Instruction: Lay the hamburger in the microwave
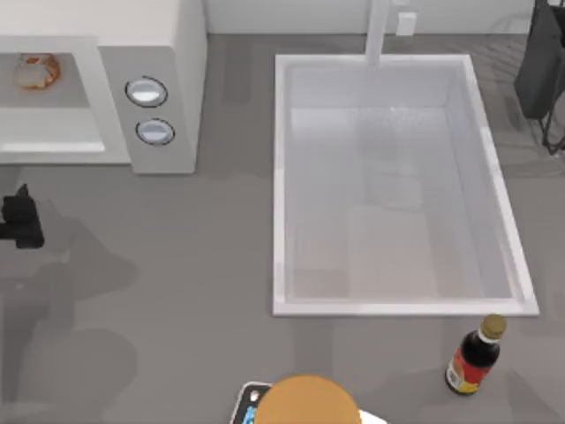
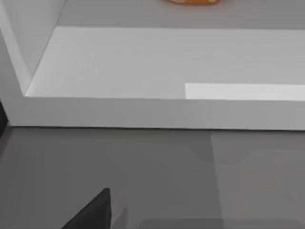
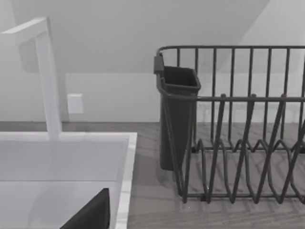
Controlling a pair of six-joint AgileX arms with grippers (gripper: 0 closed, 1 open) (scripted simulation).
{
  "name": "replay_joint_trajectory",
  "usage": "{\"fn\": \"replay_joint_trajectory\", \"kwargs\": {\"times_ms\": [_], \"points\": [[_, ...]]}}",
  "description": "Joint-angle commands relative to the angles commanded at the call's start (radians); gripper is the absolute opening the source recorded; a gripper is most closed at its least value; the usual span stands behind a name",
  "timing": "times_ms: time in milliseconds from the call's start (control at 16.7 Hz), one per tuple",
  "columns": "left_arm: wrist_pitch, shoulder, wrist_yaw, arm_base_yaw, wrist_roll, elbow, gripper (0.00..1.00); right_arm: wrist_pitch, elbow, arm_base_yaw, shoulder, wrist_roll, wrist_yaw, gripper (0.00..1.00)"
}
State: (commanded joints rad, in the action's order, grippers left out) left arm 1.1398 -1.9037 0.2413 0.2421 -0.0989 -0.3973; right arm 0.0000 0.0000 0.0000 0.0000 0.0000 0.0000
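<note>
Hamburger [image 1: 36, 71]: lying on the floor of the microwave cavity, toward the back, at the far left of the top view; orange edge of it just visible in the left wrist view [image 2: 193, 2], deep inside the cavity.
Microwave [image 1: 181, 53]: off-white box at the table's back left, cavity open to the front; pale cavity floor and front lip seen close up in the left wrist view [image 2: 143, 112].
Knobs [image 1: 146, 91]: two round silver-blue dials, one behind the other, on the panel right of the cavity.
Left gripper [image 1: 19, 217]: dark shape at the left edge of the table, in front of the microwave, apart from the hamburger, holding nothing visible; fingers apart or together, cannot tell.
Right arm: parked off the back right, its wrist view facing the dish rack and sink corner; finger state cannot tell.
Sink [image 1: 281, 185]: white rectangular basin in the middle-right of the table, white faucet [image 1: 380, 31] at its back rim.
Dish rack [image 3: 248, 143]: dark wire rack with a dark cup holder, on the table right of the sink, at the back.
Bottle [image 1: 475, 355]: dark, gold cap, red-and-yellow label, upright near the front right, just in front of the sink.
Tan-orange dome [image 1: 306, 402]: at the front edge, centre, resting on a pale object partly cut off.
</note>
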Motion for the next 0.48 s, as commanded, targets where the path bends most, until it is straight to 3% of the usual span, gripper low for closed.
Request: {"fn": "replay_joint_trajectory", "kwargs": {"times_ms": [300, 480], "points": [[-0.018, 0.009, -0.001, -0.006, 0.001, -0.006, 1.00, 0.000, 0.000, 0.000, 0.000, 0.000, 0.000, 1.00], [-0.118, 0.093, -0.001, -0.007, 0.001, -0.026, 1.00, 0.000, 0.000, 0.000, 0.000, 0.000, 0.000, 1.00]]}}
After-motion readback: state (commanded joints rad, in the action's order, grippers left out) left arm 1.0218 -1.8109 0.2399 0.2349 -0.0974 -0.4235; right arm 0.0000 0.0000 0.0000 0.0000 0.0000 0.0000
